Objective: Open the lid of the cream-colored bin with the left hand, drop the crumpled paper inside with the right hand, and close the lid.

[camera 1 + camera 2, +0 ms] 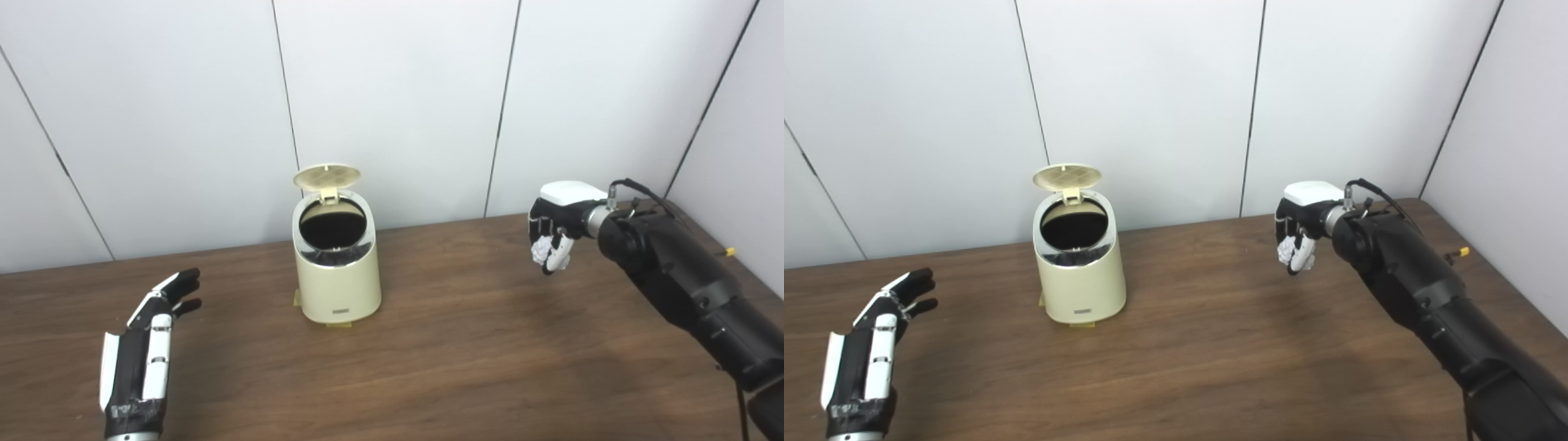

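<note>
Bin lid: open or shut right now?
Open. The lid stands tipped back behind the cream-colored bin, and the dark round opening is exposed.

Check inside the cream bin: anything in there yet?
The bin stands with its lid up. Its opening shows only a dark interior; the bottom is hidden in shadow. The crumpled paper sits in the right hand, away from the bin.

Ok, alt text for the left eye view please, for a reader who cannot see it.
A cream-colored bin stands on a wooden table with its lid flipped up. The right hand, raised off to the bin's right, holds crumpled paper; the left hand waits open at left.
</note>
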